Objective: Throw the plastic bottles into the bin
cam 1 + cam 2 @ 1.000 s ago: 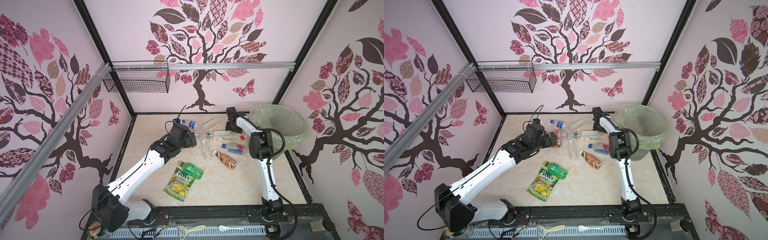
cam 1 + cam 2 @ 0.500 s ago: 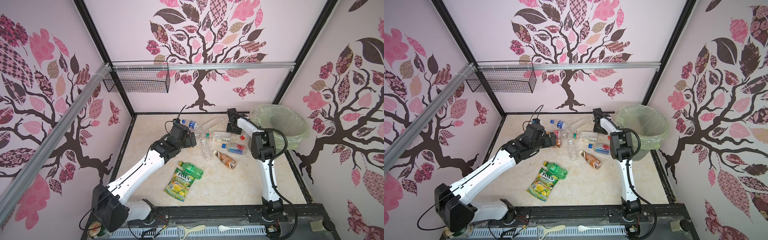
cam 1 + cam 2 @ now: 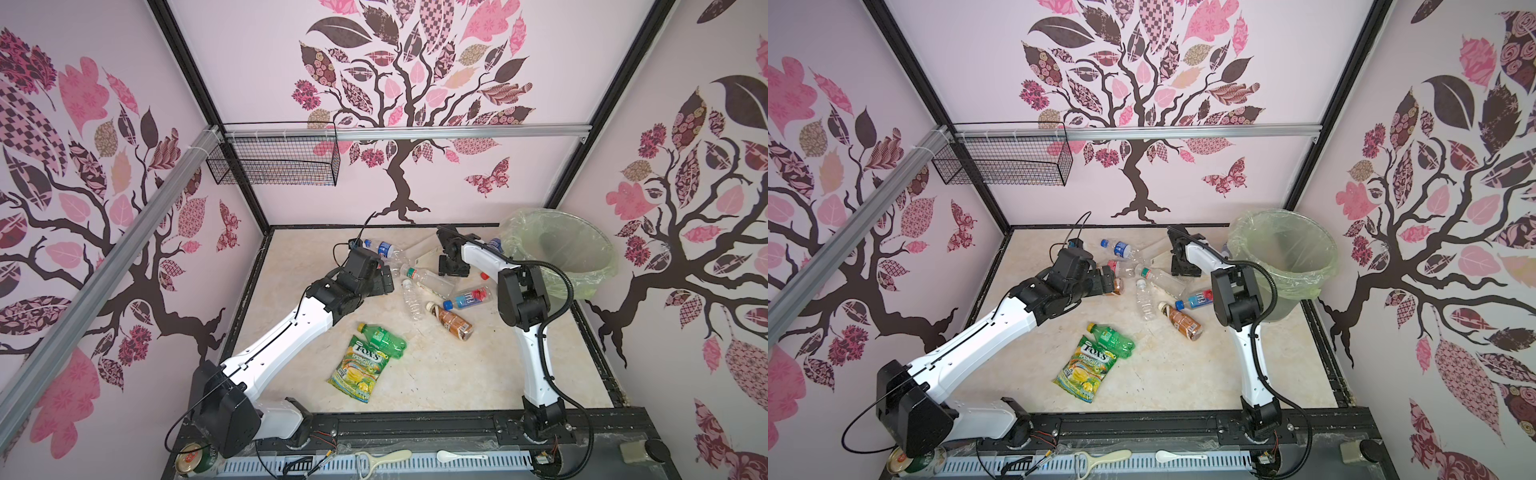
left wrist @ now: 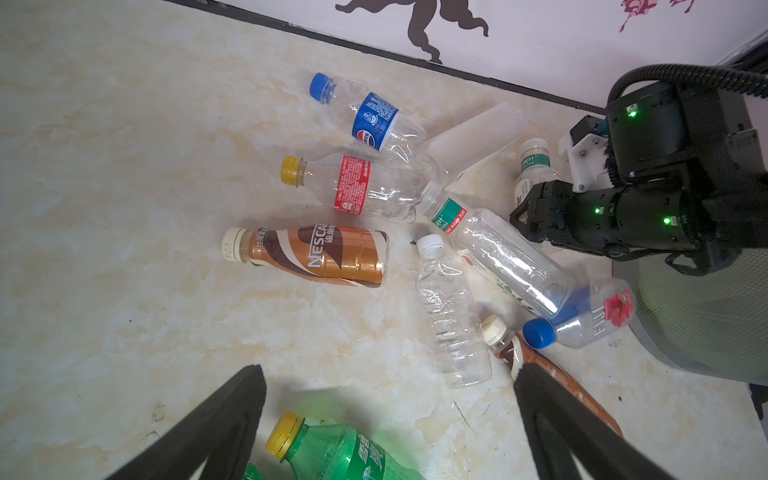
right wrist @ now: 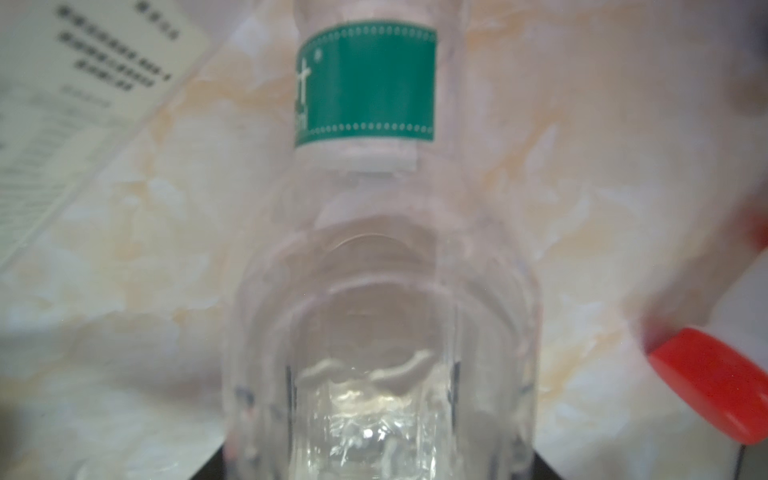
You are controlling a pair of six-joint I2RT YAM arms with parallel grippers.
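R gripper is low over the floor at the far end of the pile, just beside the bin. In its wrist cam a clear green-label bottle fills the gap btwn the jaws. The fingers barely show at the frame edge, so I can't tell if they're clamped on it or only straddling it.

The bottle looks empty, so prob v. light. Thin walls will dent and squirt out under a hard squeeze, and the smooth plastic is slippery. I'd take it across the round body below the shoulder, not on the tapering neck, w/ moderate pressure. A red cap lies just beside it.

L gripper hangs over the near side of the pile, jaws spread wide, nothing in them. Ahead of it lie a plain clear bottle, the Nescafe bottle, the Fiji bottle and the green bottle, all on their sides on the floor. The bin looks empty in both top views. The Nescafe one has a full sleeve, so likely better grip there mid-body. The candy bag touches the green bottle; I leave it alone.
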